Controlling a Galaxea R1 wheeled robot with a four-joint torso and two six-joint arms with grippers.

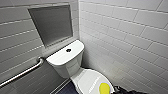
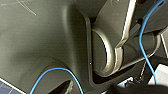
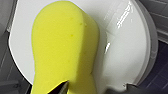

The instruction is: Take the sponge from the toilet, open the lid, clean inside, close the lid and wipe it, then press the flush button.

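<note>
The white toilet (image 1: pixel 65 58) stands in the corner with its lid (image 1: pixel 86 79) down. A dark round flush button (image 1: pixel 68 50) sits in the middle of the tank top. The yellow sponge (image 1: pixel 104 87) lies flat on the front part of the lid. In the right wrist view the sponge (image 3: pixel 65 47) looms large on the glossy lid (image 3: pixel 125 47). My right gripper (image 3: pixel 96 88) hovers just over the sponge's near end, open; one dark fingertip (image 3: pixel 62 88) overlaps the sponge and the other stands off to its side over the lid. Nothing is gripped.
White tiled walls close in on both sides of the toilet. A metal grab bar (image 1: pixel 22 72) runs along the left wall, below a recessed grey panel (image 1: pixel 52 23). Dark blue floor tiles (image 1: pixel 66 90) lie beside the bowl. A blue cable (image 2: pixel 147 37) crosses my own dark body.
</note>
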